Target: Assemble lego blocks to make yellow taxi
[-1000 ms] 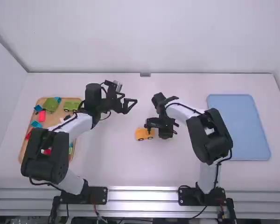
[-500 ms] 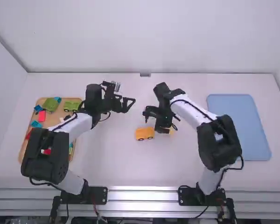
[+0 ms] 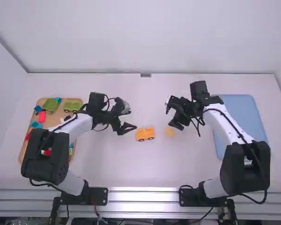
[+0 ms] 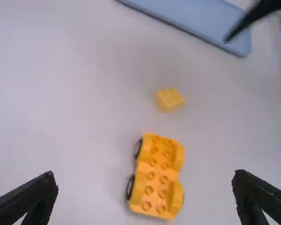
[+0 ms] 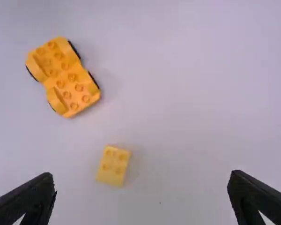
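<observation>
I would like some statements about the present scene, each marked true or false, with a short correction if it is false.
1. The yellow plastic base with wheels has its studs facing up. True.
2. The small yellow studded block is attached on top of the base. False: it lies apart from the base, on the white table.
3. The left gripper is holding the base. False: it is open and holds nothing.
4. The right gripper is open. True.
5. The flat blue tray lies on the table's right side. True.
</observation>
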Controlling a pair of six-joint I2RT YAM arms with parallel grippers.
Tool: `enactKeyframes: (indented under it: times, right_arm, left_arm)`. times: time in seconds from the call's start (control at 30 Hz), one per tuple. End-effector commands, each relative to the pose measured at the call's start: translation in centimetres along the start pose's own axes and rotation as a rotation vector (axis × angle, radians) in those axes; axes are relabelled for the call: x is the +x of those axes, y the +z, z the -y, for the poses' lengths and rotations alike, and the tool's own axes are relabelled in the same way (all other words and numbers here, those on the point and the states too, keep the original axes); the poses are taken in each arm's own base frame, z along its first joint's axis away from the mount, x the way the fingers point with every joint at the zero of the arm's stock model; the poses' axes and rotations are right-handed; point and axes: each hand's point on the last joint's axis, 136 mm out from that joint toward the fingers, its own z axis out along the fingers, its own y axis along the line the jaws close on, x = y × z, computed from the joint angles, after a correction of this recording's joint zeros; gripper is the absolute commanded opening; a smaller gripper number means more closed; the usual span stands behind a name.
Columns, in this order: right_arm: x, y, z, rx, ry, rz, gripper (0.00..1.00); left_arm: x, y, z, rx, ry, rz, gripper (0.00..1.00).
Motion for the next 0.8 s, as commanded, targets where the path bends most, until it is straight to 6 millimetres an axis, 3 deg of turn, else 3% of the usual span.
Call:
enactKeyframes:
  times: [0.0,0.17,0.33,0.47,0.6,0.77]
  right_arm:
    - [0.2,0.8,-0.7,-0.032,0.013,0.039,0.98]
    - [1.5,2.7,-2.0,-0.046,0.015,0.078,0.98]
    - [1.2,4.3,-4.4,-0.102,-0.003,0.306,0.98]
    - [2.1,5.4,-5.4,-0.066,-0.032,0.372,0.98]
    - [2.9,5.9,-4.8,0.010,0.083,0.407,0.98]
    - [3.9,5.7,-5.2,0.022,0.093,0.448,0.98]
  left_arm:
    - [-1.0,0.1,1.3,0.068,0.270,0.043,0.99]
    - [-0.4,0.4,2.1,0.096,0.283,0.026,0.99]
    - [0.3,1.2,2.4,0.082,0.332,0.048,0.99]
    - [0.5,1.5,1.9,0.041,0.318,0.082,0.99]
    - [0.2,1.4,1.3,-0.003,0.297,0.130,0.99]
    - [0.2,1.4,1.4,-0.017,0.305,0.152,0.99]
